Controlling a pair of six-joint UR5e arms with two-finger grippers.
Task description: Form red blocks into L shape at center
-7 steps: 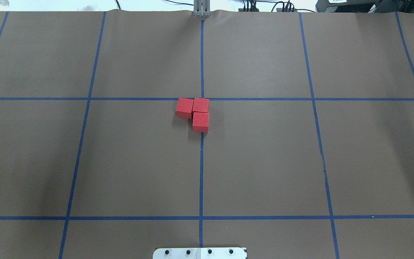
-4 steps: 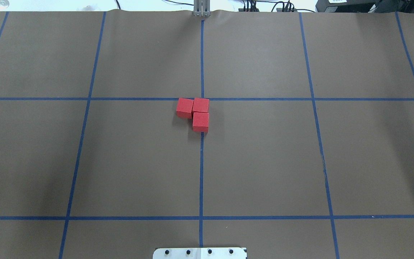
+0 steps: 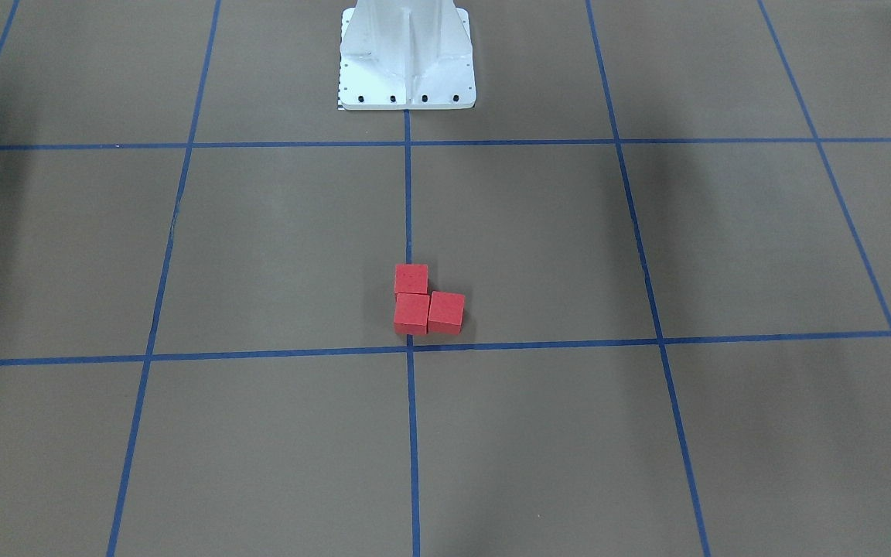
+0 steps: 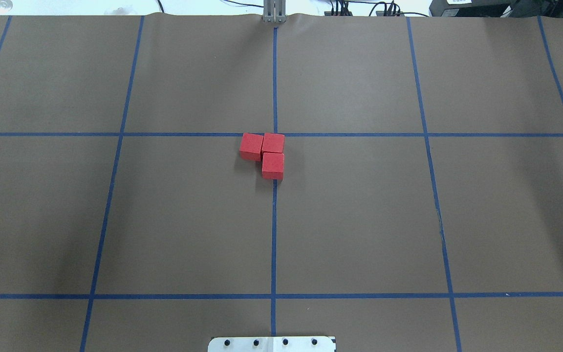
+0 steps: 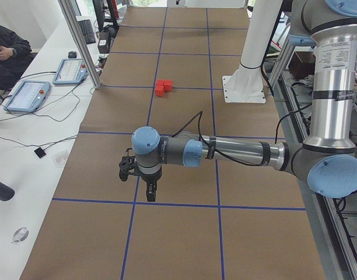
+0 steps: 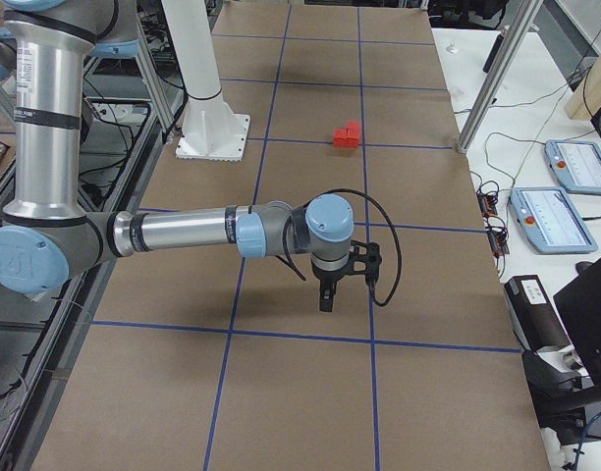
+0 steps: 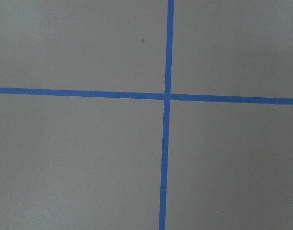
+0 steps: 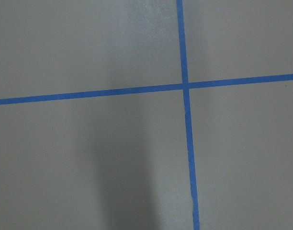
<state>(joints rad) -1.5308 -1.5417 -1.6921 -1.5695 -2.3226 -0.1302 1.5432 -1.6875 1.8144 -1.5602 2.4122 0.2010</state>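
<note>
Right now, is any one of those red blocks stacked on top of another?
No, all three red blocks sit side by side, flat on the brown surface, forming an L.

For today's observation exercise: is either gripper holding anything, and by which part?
No block is held: all three red blocks lie on the table by the center, far from the left gripper and right gripper.

The left tool (image 5: 150, 194) and the right tool (image 6: 326, 300) show only in the side views, so their jaw gap cannot be told. From overhead, the red blocks (image 4: 267, 152) cover the center (image 3: 411, 349). The picture's edge cuts off the white base (image 4: 271, 344).
</note>
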